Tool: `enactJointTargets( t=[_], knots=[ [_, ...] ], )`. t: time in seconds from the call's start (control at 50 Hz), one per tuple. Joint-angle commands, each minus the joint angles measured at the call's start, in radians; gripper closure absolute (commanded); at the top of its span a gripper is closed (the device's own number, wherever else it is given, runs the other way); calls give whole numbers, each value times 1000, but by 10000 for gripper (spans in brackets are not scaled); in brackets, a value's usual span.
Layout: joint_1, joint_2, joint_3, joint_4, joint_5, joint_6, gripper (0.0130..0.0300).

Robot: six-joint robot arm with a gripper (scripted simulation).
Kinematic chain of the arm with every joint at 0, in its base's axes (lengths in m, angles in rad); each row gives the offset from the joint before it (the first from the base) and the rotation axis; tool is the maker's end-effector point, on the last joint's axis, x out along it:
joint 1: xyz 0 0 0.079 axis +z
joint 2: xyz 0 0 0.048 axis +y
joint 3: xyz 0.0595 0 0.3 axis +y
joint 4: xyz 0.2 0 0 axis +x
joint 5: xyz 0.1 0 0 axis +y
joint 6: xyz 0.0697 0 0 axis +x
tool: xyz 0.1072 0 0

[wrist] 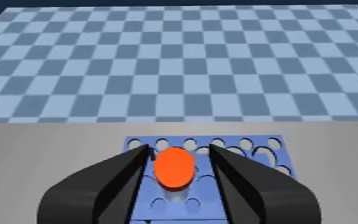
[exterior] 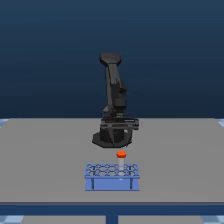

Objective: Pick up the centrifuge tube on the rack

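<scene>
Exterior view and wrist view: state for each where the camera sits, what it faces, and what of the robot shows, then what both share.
Exterior view: off the arm, low across the grey table, facing the rack with the arm behind it; arm and gripper show.
Wrist view: on the wrist, looking down past the gripper at the rack and the checkered floor beyond; only the two dark fingers show.
Shared: the rack and the orange-capped centrifuge tube, below the fingers.
</scene>
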Motion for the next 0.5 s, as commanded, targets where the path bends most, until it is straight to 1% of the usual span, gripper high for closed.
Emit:
enactJointTargets(
  t=[0.02,0.26,0.5],
  knots=[
    [4,14,-15,53,3,-65,130],
    [8,39,-41,134,5,-139,130],
    [9,51,-52,163,6,-164,130]
  ],
)
